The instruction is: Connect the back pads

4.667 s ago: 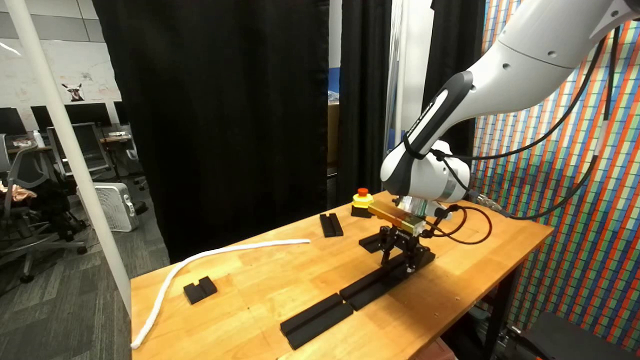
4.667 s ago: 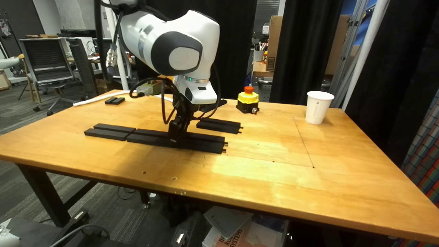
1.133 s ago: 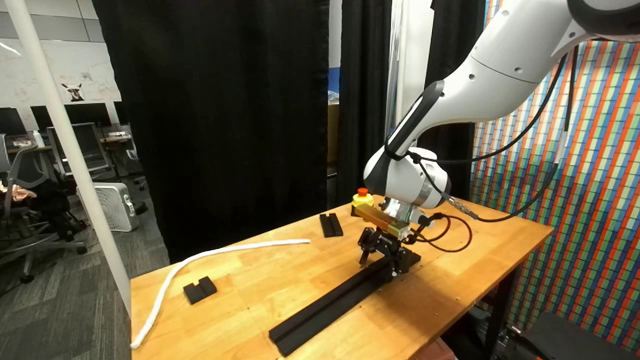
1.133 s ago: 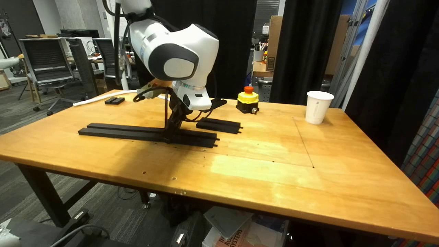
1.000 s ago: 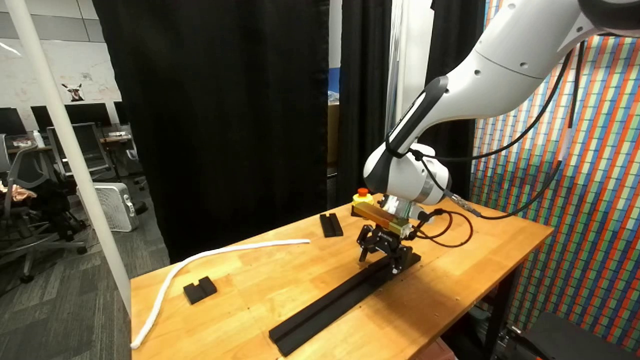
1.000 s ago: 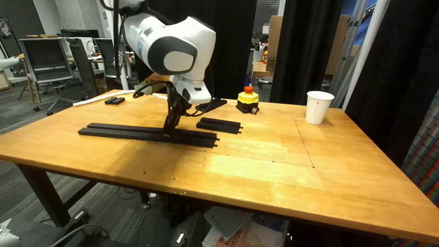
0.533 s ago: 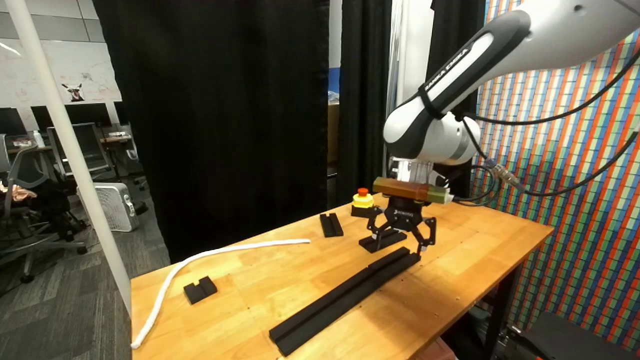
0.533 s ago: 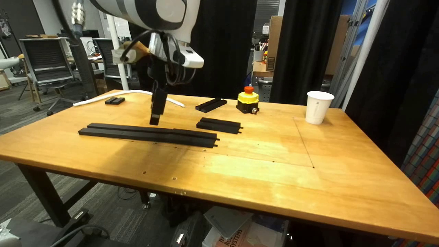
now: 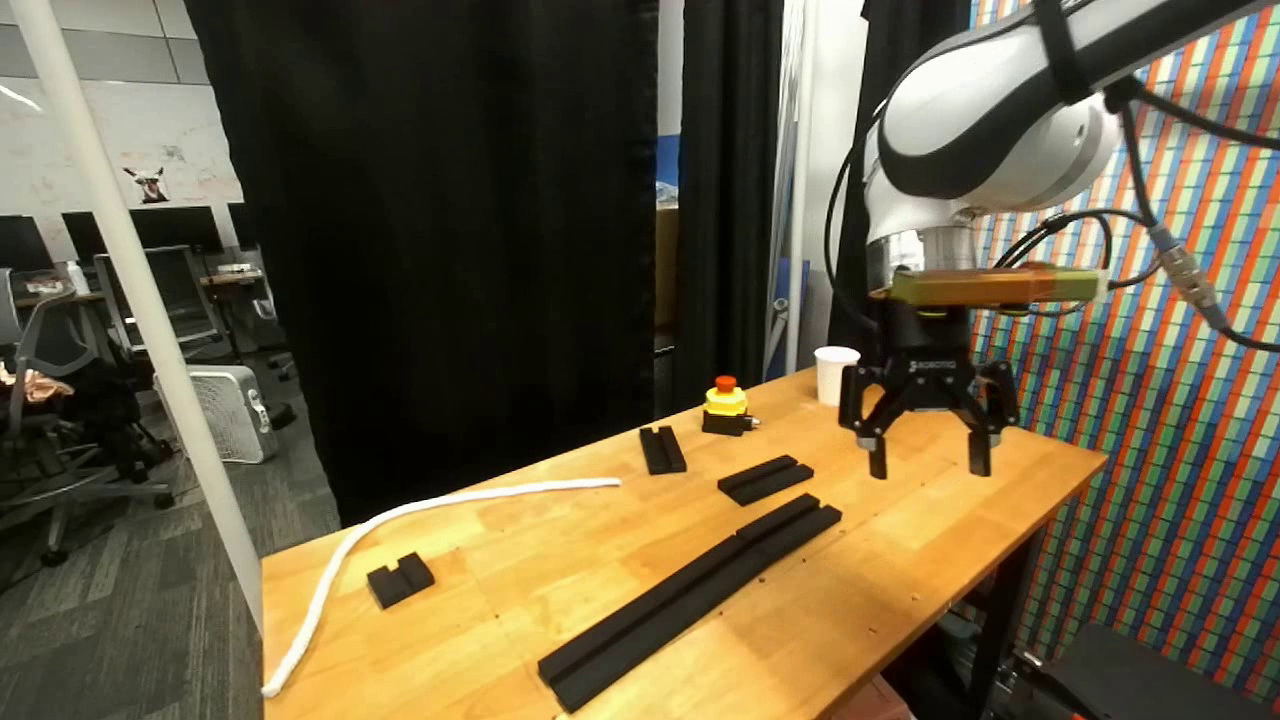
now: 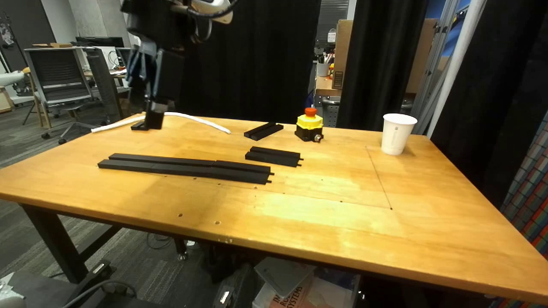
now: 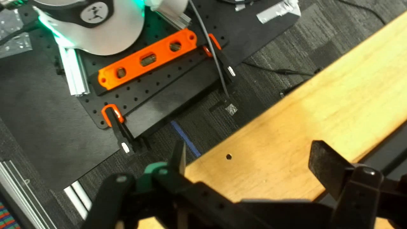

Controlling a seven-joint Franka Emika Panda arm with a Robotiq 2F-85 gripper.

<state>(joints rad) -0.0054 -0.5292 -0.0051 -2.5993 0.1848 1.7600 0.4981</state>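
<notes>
A table (image 9: 480, 600) spans the lower frame before us in an exterior view; two black pads (image 9: 690, 595) lie end to end at lower center, a gripper (image 9: 928, 462) hangs at right, jaws wide, and a loose pad (image 9: 765, 480) rests lower right of center.

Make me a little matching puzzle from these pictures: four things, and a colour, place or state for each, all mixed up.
1. gripper
2. cup
3. push-button box
4. long grooved strip

A. white, standing upright
B. black, lying flat on the table
C. open, up in the air
D. red on top, yellow below

Pairs: 1-C, 2-A, 3-D, 4-B
</notes>
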